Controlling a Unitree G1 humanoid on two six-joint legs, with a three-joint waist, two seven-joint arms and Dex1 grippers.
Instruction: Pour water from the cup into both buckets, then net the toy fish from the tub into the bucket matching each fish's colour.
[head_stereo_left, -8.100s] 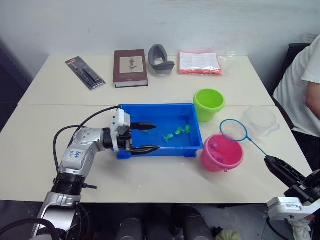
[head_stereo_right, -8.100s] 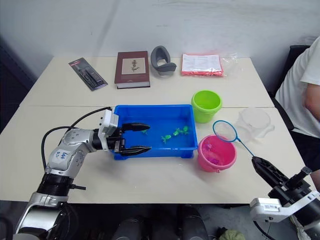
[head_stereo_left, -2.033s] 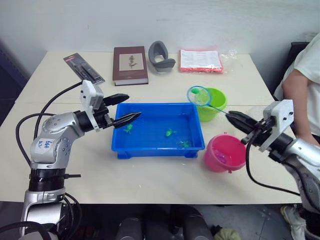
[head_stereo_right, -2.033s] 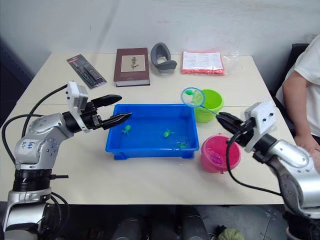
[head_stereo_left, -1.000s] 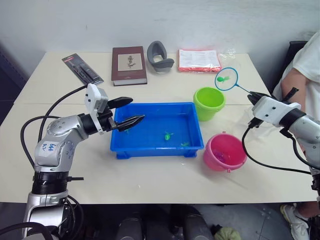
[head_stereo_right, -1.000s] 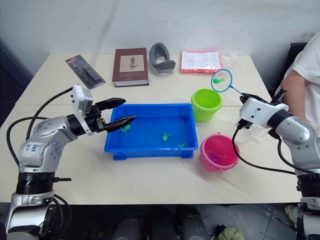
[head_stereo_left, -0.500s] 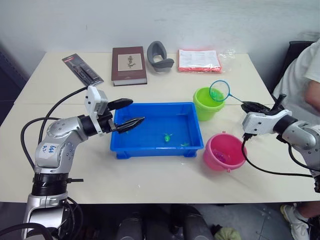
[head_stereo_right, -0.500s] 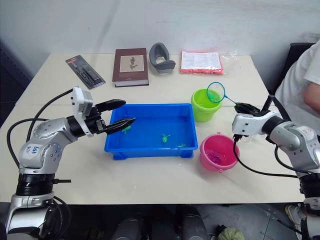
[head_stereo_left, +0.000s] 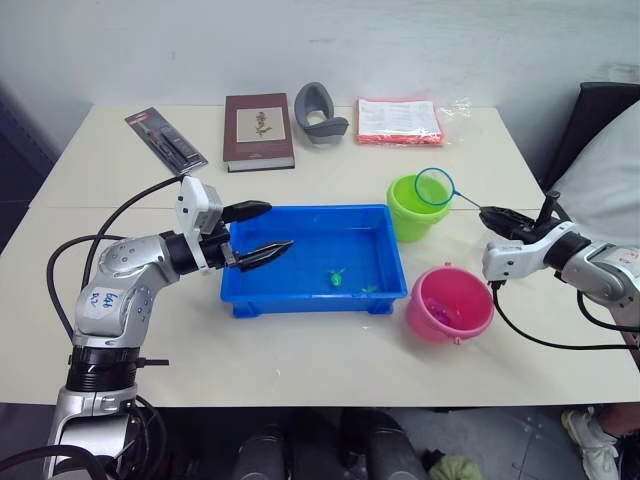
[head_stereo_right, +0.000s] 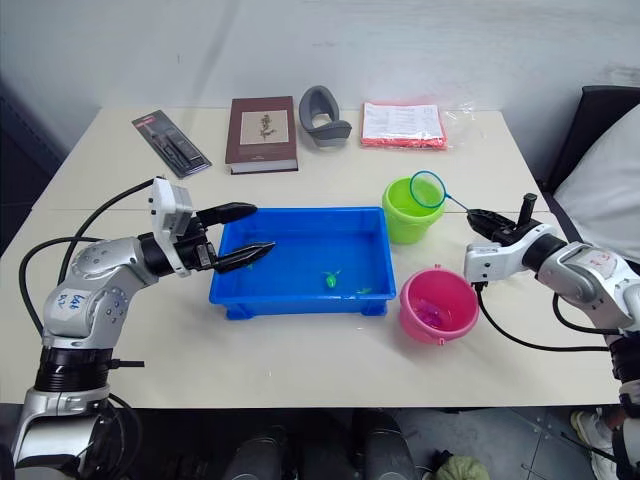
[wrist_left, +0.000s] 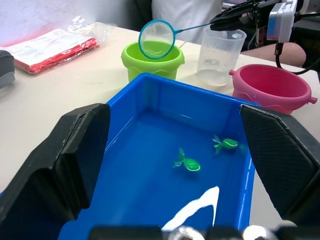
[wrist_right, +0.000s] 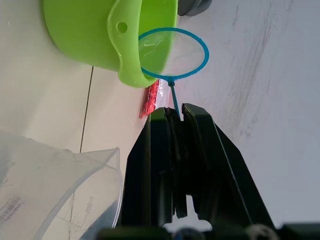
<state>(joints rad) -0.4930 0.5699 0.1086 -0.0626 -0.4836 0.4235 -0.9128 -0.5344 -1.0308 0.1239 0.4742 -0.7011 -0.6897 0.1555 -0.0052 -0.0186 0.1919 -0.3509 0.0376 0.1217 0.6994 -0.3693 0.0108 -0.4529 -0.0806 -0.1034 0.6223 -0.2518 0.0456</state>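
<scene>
Left gripper (head_stereo_left: 268, 229) hovers spread wide over the blue tub's (head_stereo_left: 300, 299) 9 o'clock end, holding nothing. Two green fish (wrist_left: 188, 163) sit toward its 4 o'clock corner. Lime bucket (head_stereo_left: 409, 213) at tub's 2 o'clock, net (head_stereo_left: 435, 186) hoop above it, looks empty, hard to be sure. Right gripper (head_stereo_left: 497, 215) pinched on the handle. Next dip: tilt hoop low, sweep under one fish, lift level.

I see the net (head_stereo_left: 435, 187) hoop tilted over the green bucket (head_stereo_left: 417, 207); two green fish (wrist_left: 189, 163) lie in the blue tub (head_stereo_left: 300, 300), pink bucket (head_stereo_left: 448, 304) and clear cup (wrist_left: 219, 56) beside.
</scene>
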